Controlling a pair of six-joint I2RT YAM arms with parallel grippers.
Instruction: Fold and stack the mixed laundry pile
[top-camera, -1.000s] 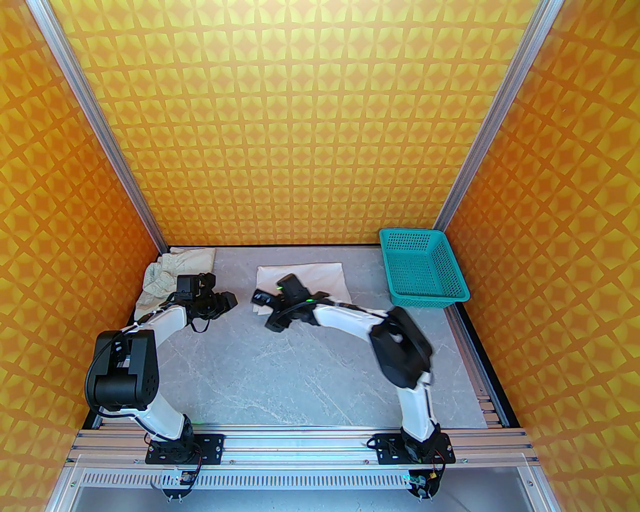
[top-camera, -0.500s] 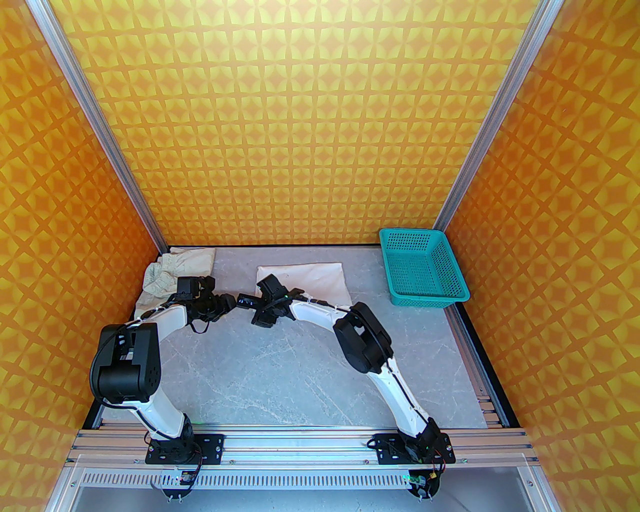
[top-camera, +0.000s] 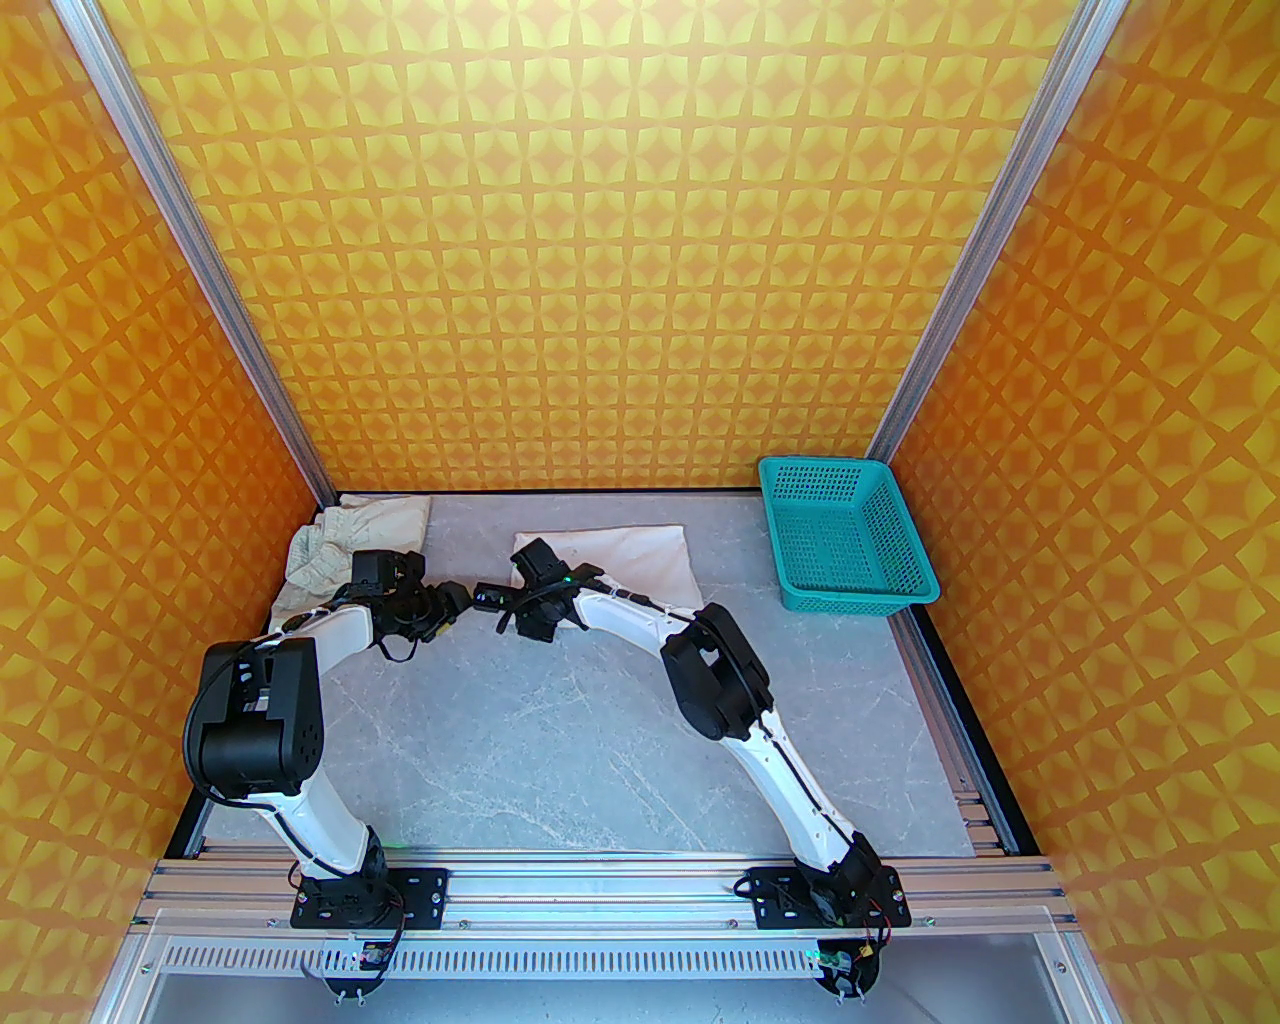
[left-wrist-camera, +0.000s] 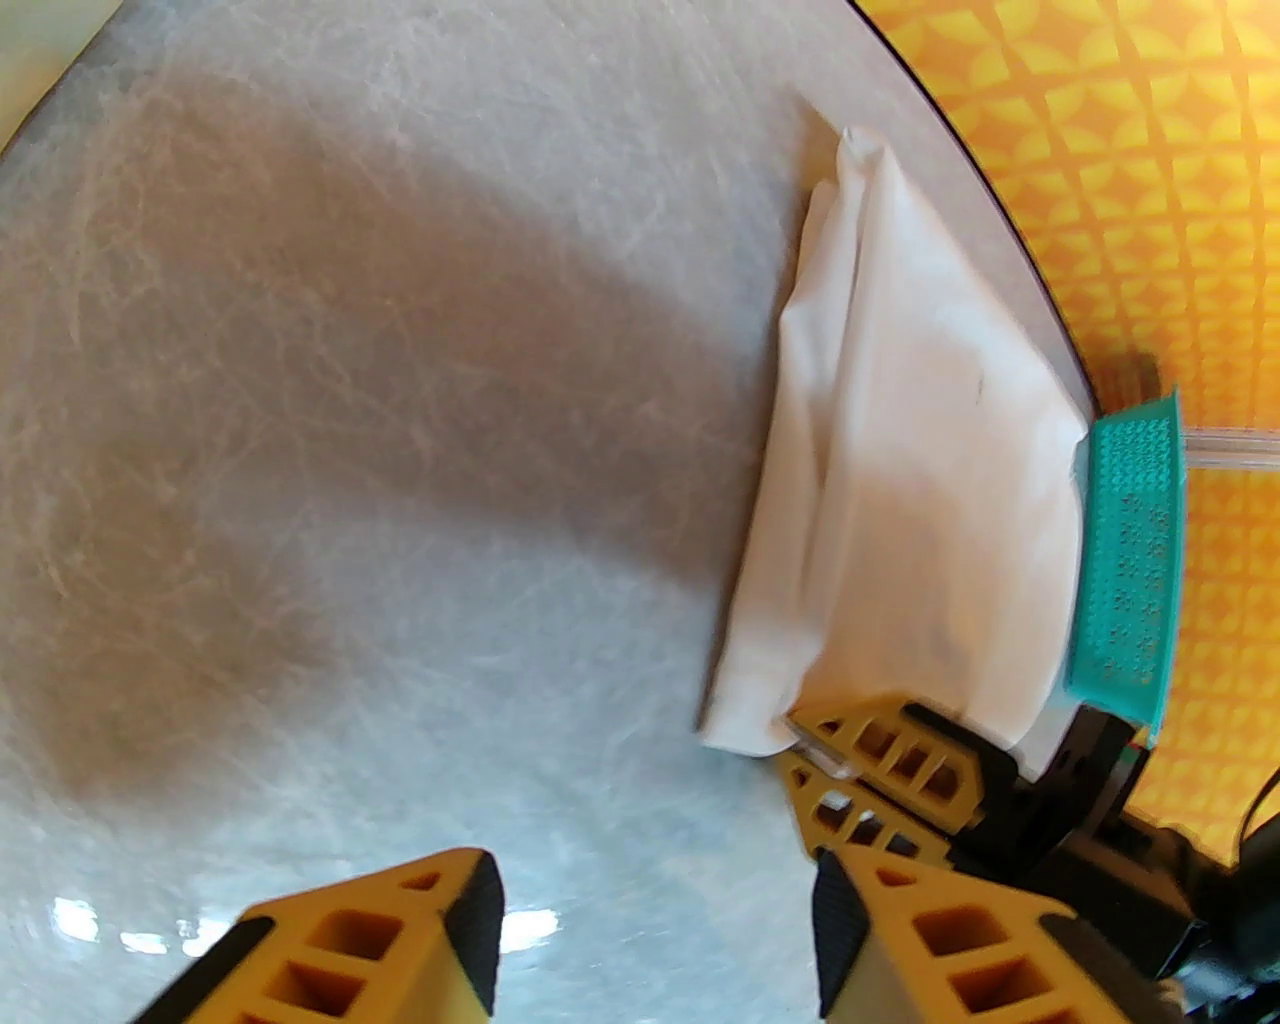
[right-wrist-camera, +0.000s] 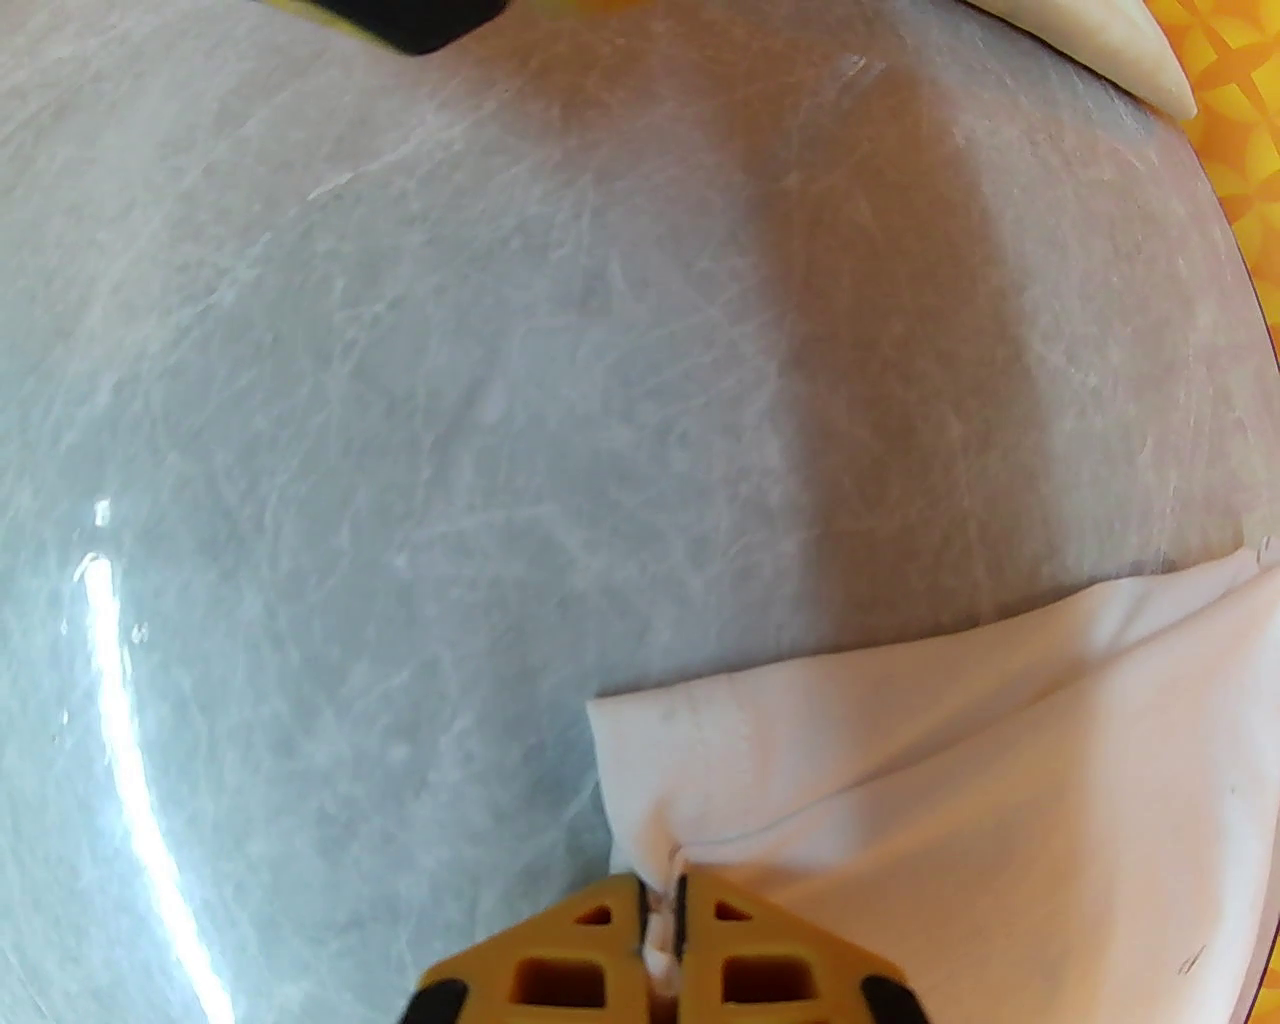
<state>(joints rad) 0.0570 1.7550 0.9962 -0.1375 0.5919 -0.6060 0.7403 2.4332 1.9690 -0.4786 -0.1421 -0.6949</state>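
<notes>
Right gripper (right-wrist-camera: 660, 905) pinches one white shirt (right-wrist-camera: 950, 800); left gripper (left-wrist-camera: 655, 900) gapes near one beige garment (top-camera: 385, 525).

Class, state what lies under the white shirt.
The white shirt lies on the grey table. Anything beneath it is covered; the right arm hides its near edge.

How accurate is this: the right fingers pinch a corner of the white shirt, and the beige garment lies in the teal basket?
One thing is wrong: the beige garment is not in the teal basket; it lies on the table at its far left corner, as the top external view shows. The right fingers do pinch a corner of the white shirt.
</notes>
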